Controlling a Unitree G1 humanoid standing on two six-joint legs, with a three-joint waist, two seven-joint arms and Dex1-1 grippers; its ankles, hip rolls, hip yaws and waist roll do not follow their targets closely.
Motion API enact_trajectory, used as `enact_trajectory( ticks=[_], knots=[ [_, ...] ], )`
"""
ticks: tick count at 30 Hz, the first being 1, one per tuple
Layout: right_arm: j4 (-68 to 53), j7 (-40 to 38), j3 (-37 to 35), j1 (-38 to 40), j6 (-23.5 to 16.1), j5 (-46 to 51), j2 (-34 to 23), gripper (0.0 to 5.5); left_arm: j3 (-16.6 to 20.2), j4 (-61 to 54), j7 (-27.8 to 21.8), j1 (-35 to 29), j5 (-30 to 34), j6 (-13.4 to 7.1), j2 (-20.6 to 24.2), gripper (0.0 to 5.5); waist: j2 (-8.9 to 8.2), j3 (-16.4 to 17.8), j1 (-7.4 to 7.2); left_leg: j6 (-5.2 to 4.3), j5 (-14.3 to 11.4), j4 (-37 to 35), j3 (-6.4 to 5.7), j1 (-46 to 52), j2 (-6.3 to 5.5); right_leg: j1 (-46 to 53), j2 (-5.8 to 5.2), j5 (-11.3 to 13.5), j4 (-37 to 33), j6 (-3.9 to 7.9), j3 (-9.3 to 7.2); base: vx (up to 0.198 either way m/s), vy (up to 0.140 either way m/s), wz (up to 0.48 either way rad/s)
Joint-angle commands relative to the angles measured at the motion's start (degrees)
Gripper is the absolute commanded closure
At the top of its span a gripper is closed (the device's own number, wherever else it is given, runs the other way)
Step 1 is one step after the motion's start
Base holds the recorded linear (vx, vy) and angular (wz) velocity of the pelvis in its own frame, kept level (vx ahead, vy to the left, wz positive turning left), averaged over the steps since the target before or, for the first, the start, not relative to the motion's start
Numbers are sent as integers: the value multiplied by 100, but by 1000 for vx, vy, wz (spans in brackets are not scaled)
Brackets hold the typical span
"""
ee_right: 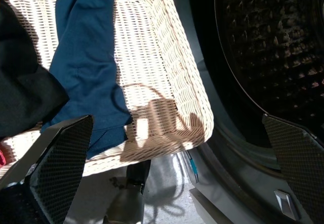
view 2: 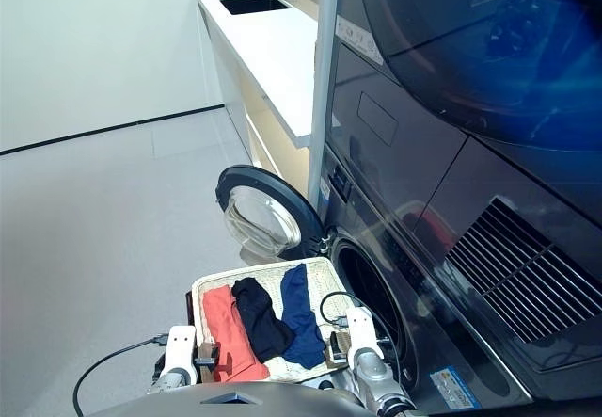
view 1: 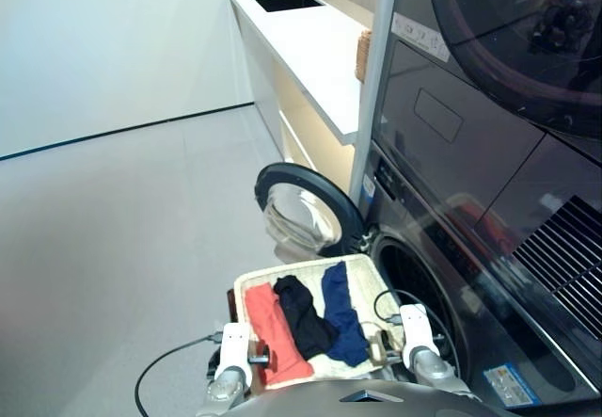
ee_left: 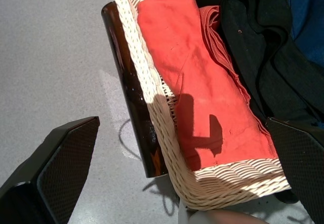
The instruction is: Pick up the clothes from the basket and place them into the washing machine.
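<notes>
3 clothes (view 1: 303,325) in basket (view 1: 362,268) | washing machine (view 2: 376,295) door ajar | left hand (ee_left: 177,183), right hand (ee_right: 172,183): both spread, empty

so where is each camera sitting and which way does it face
Left eye and right eye views: on the head, looking forward and down at the basket, the washing machine and its open door; both forearms show.
Left wrist view: along the open left gripper at the orange-red garment and the floor.
Right wrist view: along the open right gripper at the navy garment and the drum.
Shared: both wrist views show the black garment.
</notes>
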Motion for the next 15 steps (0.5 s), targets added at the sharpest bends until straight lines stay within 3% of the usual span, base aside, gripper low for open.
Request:
enact_trajectory(
  ticks=[1, 15],
  knots=[
    [36, -25, -30, -403, -278, -20, 79, 0, 53, 280, -66, -556, -48, -200, 6, 0, -221, 43, -68, -52, 30, -9, 364, -119, -326, 46, 48, -99, -10, 297, -173, 0, 0, 0],
    [12, -70, -1, -428, -291, -11, 88, 0, 57, 361, 99, -601, 89, -168, 1, 0, -218, 77, -80, -49, 39, -9, 372, -144, -320, 17, 38, -87, -10, 294, -155, 0, 0, 0]
  ],
)
